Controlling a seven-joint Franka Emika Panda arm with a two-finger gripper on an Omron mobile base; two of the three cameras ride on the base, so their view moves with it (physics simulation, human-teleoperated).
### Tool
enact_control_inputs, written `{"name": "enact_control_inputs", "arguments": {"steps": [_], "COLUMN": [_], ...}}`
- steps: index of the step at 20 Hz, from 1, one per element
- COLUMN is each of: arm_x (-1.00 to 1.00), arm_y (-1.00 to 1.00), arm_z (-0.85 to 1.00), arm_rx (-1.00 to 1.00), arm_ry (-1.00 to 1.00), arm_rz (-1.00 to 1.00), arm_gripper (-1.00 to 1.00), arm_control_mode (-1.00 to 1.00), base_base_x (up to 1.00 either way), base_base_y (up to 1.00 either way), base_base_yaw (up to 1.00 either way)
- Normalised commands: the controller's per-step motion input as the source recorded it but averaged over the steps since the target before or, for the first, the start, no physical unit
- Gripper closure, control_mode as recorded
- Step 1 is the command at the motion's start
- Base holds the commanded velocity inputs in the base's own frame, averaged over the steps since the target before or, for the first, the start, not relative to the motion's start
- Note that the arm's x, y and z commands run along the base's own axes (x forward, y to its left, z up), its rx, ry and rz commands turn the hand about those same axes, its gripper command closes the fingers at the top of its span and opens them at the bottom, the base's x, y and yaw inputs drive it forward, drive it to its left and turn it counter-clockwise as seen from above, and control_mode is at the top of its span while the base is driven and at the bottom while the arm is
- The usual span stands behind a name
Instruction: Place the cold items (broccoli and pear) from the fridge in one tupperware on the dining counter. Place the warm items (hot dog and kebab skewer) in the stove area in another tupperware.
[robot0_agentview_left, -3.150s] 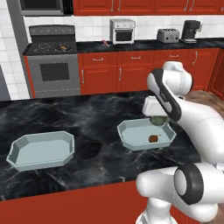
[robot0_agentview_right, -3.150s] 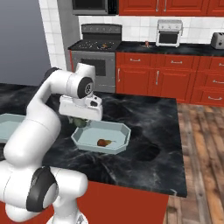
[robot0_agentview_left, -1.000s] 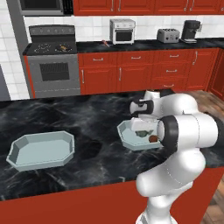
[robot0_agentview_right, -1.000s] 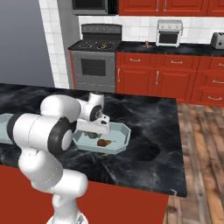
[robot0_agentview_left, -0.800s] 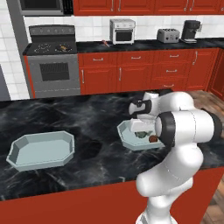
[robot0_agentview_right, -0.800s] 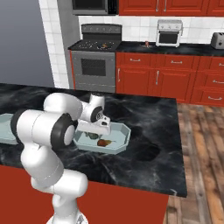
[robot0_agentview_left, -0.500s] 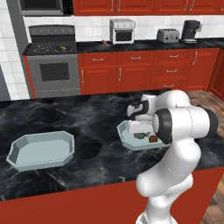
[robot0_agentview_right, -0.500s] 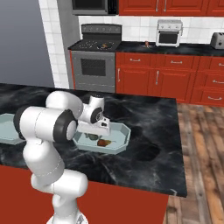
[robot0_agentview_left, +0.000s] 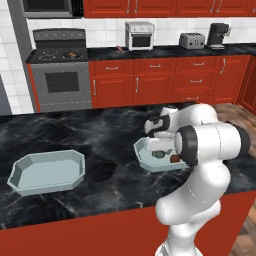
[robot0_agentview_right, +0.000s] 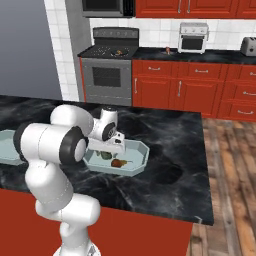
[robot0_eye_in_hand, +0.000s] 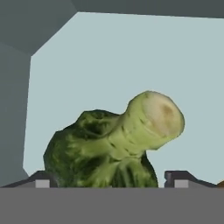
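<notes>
Broccoli (robot0_eye_in_hand: 114, 146), lying in the right tupperware (robot0_agentview_left: 145, 159) on the tabletop (robot0_agentview_left: 100, 145) beside a brown item (robot0_agentview_left: 174, 158), between the spread fingers of the open hand (robot0_eye_in_hand: 109, 177): release step judged under way; withdrawal upward called for next.

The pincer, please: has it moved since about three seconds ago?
Yes. The pincer has come down from above the tub into it, with the broccoli between its fingers.

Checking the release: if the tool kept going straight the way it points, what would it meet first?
The broccoli, lying between the tool's fingertips, on the tupperware floor. How close it already is can't be told.
</notes>
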Motion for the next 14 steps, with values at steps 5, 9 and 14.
{"name": "enact_control_inputs", "arguments": {"steps": [5, 9, 14], "arm_x": [-0.25, -0.44, -0.60], "arm_y": [0.02, 0.00, 0.05], "arm_z": [0.36, 0.59, 0.68], "arm_rx": [0.00, 0.00, 0.00], "arm_ry": [-0.09, -0.17, -0.23], "arm_rz": [0.00, 0.00, 0.00], "arm_gripper": [-1.00, -1.00, -1.00], "arm_control_mode": [-1.00, -1.00, -1.00], "base_base_x": [0.00, 0.00, 0.00], "base_base_y": [0.00, 0.00, 0.00], "base_base_yaw": [0.00, 0.00, 0.00]}}
